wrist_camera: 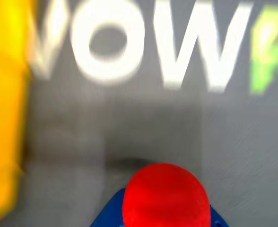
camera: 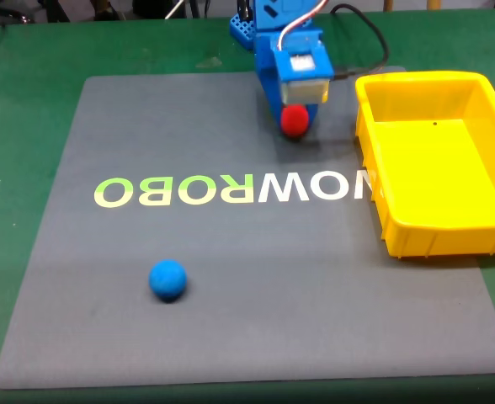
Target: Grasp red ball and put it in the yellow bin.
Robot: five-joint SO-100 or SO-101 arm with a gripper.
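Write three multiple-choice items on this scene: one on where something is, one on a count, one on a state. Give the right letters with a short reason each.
1. In the fixed view, where is the blue ball?
A. inside the bin
B. on the grey mat, lower left
C. under the arm

2. How many balls are in the fixed view?
A. one
B. two
C. three

3. What is the state of the red ball?
A. lying in the bin
B. loose beside the blue ball
C. held by the gripper

Answers:
1 B, it sits on the mat below the lettering.
2 B, one red, one blue.
3 C, the gripper is around it, blue fingers flank it in the wrist view, and the bin holds nothing.
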